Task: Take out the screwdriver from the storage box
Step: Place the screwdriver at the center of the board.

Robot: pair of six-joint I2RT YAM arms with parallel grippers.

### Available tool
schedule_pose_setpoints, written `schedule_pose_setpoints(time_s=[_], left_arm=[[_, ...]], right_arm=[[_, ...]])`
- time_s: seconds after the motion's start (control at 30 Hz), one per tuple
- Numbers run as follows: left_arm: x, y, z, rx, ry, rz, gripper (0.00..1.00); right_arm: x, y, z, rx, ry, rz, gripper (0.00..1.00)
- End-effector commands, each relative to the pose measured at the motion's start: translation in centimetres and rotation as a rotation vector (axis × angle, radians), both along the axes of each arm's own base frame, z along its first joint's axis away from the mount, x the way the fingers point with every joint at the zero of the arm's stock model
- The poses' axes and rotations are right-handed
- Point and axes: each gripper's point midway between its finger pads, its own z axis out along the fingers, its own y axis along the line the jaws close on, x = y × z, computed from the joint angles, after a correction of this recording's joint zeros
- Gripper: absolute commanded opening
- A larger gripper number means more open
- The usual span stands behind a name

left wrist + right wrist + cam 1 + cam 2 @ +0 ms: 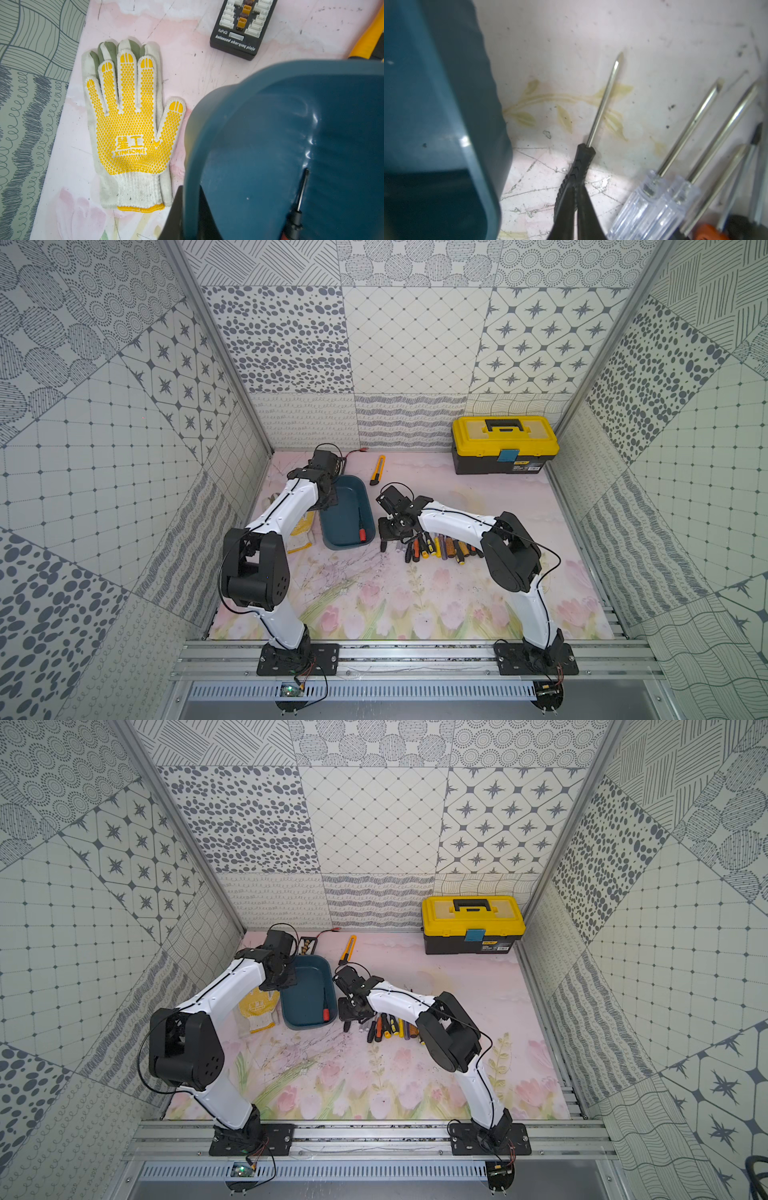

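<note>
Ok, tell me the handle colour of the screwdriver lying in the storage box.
Red, with a black shaft; clearest in a top view: screwdriver in the storage box.

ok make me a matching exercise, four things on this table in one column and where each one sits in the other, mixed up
Things
1. red-handled screwdriver
2. yellow-dotted white work glove
3. yellow-lidded black toolbox
4. black-handled screwdriver

Places
A. at the back wall, far from both arms
B. between the fingers of the right gripper, above the mat
C. inside the dark teal plastic storage box
D. flat on the mat beside the box, on the left arm's side

Pairs: 1-C, 2-D, 3-A, 4-B
</note>
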Motion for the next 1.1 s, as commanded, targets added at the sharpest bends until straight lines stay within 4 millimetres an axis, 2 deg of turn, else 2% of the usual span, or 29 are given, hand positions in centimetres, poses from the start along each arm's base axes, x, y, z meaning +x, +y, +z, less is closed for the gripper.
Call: schedule_pose_setpoints(time_s=[0.0, 0.27, 0.47, 0.77, 1.07], left_arm=[[0.3, -0.2, 0.5, -0.021, -0.014, 0.004, 0.00], [0.3, -0.3, 0.5, -0.023, -0.013, 0.003, 0.00], [0.3, -0.3, 0.5, -0.023, -0.012, 0.003, 0.00], [0.3, -0.4, 0.4, -0.028, -0.008, 0.001, 0.00], [0.3, -0.6, 0.2, -0.040, -0.004, -0.001, 0.00]], right_arm=[[0.2, 1.8, 2.4, 0.076, -0.045, 0.035, 0.00], [0.1, 3.3, 1.9, 0.118, -0.033, 0.049, 0.00], [0.1, 4.1, -0.2, 0.118, 0.038, 0.025, 0.00], [-0.3, 1.0, -2.9, -0.029, 0.078, -0.034, 0.00], [0.1, -2.5, -3.2, -0.104, 0.063, -0.088, 0.00]])
